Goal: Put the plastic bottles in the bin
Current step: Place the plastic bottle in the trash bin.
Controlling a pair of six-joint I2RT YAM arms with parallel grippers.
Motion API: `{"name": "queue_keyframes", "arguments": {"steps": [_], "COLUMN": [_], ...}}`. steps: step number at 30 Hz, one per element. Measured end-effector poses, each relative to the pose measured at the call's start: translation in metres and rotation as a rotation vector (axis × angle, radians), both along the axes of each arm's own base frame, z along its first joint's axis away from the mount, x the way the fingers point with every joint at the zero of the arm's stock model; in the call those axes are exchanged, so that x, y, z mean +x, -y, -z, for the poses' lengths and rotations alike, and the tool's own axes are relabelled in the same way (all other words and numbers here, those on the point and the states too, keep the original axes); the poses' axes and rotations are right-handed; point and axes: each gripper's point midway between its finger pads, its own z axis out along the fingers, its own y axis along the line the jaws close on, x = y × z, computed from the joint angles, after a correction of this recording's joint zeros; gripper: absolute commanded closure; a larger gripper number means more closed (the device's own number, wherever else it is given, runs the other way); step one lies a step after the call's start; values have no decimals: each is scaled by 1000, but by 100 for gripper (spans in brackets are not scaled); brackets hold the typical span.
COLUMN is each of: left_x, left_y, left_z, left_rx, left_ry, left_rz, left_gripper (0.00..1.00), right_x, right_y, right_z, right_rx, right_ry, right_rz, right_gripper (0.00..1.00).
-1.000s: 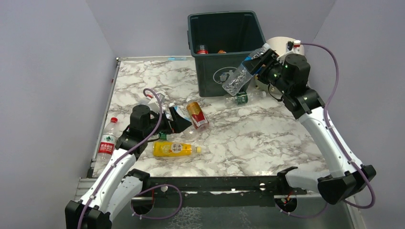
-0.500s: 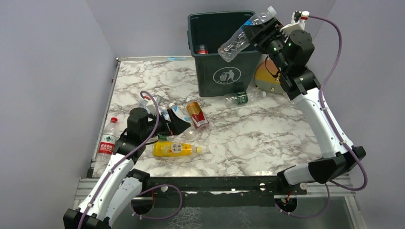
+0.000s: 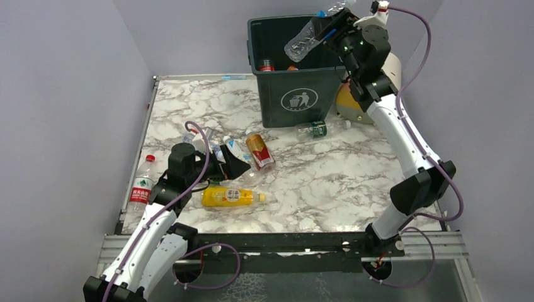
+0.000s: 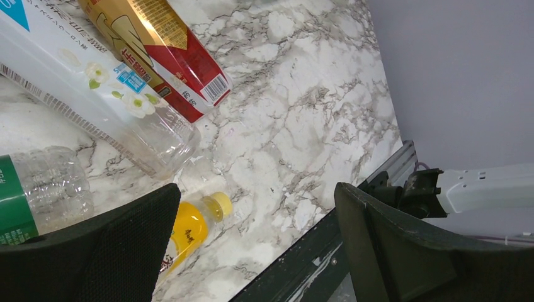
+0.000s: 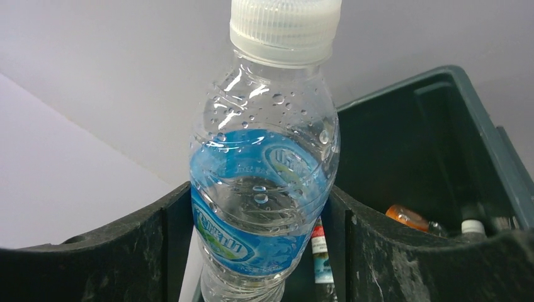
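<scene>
My right gripper [image 3: 327, 26] is raised over the rim of the dark green bin [image 3: 296, 100], shut on a clear bottle with a blue label [image 3: 302, 41] that slants down toward the bin's opening. In the right wrist view that bottle [image 5: 264, 189] fills the gap between the fingers, cap up, with the bin [image 5: 441, 126] behind. My left gripper [image 3: 236, 165] hovers open and low over a cluster of bottles: a red-and-gold one [image 3: 259, 152] and a yellow-orange one [image 3: 227, 197]. Its jaws [image 4: 255, 195] hold nothing; the yellow bottle [image 4: 195, 226] lies just beyond the left finger.
A green-labelled bottle [image 3: 320, 130] lies in front of the bin. A red-labelled bottle [image 3: 142, 185] rests by the table's left edge. Bottles [image 3: 267, 65] lie inside the bin. A cream-and-orange cylinder [image 3: 349, 104] stands right of the bin. Grey walls close in on both sides.
The right arm has lifted the blue-labelled bottle from beside the bin's front corner up and left over its opening. The left arm has barely shifted.
</scene>
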Motion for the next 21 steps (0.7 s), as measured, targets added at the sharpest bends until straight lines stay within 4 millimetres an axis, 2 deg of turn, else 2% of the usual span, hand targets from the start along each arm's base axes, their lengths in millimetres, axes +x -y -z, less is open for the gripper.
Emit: {"name": "queue_keyframes", "arguments": {"steps": [8,13,21], "left_x": [-1,0,0], "left_y": [-1,-1,-1], "left_z": [1,1,3], "left_rx": [2,3,6], "left_ry": [-2,-3,-11], "left_rz": [-2,-2,-3], "left_gripper": [1,1,1], "right_x": [29,35,33], "right_y": [-2,0,-3], "right_z": [7,18,26], "right_rx": [-36,-53,-69], "right_ry": [-5,-31,-59], "right_rz": [23,28,-1], "right_gripper": [16,14,11]}}
